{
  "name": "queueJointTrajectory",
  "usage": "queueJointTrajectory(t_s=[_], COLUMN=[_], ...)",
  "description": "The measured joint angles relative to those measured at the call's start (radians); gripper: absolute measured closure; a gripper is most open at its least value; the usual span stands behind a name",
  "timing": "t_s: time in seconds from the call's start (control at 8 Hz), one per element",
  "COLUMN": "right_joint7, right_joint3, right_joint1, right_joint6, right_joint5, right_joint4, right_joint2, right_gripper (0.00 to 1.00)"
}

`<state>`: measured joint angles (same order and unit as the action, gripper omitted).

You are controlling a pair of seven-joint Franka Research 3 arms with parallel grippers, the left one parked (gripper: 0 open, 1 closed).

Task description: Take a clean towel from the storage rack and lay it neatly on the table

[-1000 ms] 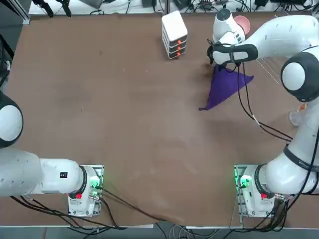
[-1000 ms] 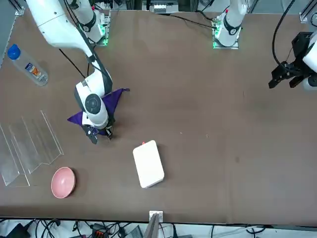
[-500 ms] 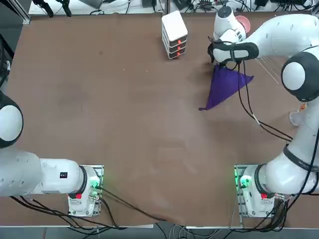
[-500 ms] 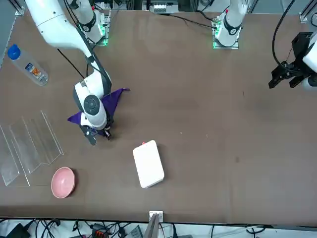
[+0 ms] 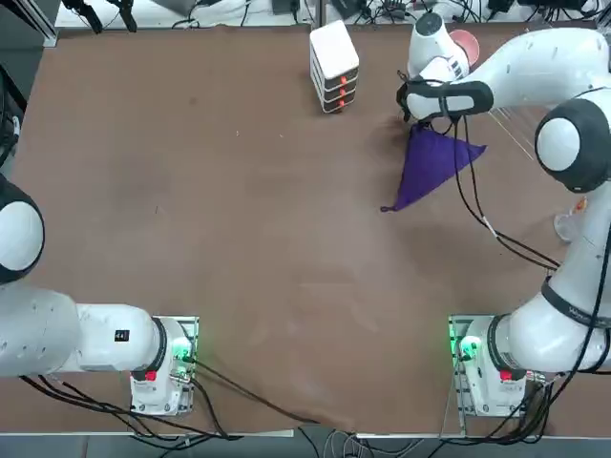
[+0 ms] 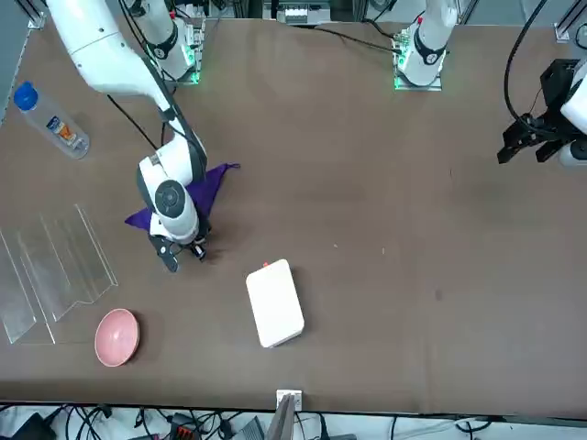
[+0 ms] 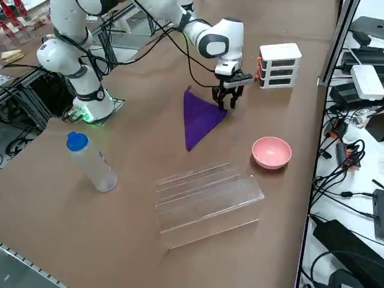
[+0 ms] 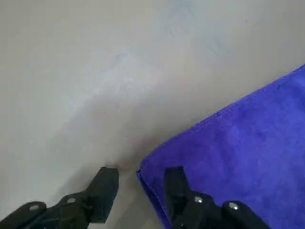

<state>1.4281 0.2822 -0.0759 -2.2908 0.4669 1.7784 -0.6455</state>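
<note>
Slightly shifted was my right end effector (image 8: 142, 171) since the earlier frame, while the towel (image 8: 233, 157) kept its place on the table (image 6: 367, 183). Its fingers stood partly apart and had gripped nothing; a towel corner lay at one finger. From there the cloth spread toward my base, its long edge slanting. The rack (image 7: 207, 201) stood to its right; cables (image 7: 360, 153) lay beyond the table.

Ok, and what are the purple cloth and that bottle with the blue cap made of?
The cloth looks like soft, matte fabric, perhaps microfibre or suede-like: its surface is slightly mottled and a seam runs along its edge. The bottle is probably smooth, slightly shiny plastic, since its walls look see-through, though glass can't be ruled out.
</note>
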Motion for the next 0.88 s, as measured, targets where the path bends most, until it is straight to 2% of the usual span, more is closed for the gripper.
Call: queueJointTrajectory(t_s=[0.25,0.88], right_joint7=[0.000,0.001], right_joint3=[0.000,0.000], right_joint1=[0.003,0.005], right_joint6=[0.000,0.001], right_joint5=[0.000,0.000], right_joint4=[-0.001,-0.015], right_joint2=[-0.005,-0.005], right_gripper=[0.45,0.54])
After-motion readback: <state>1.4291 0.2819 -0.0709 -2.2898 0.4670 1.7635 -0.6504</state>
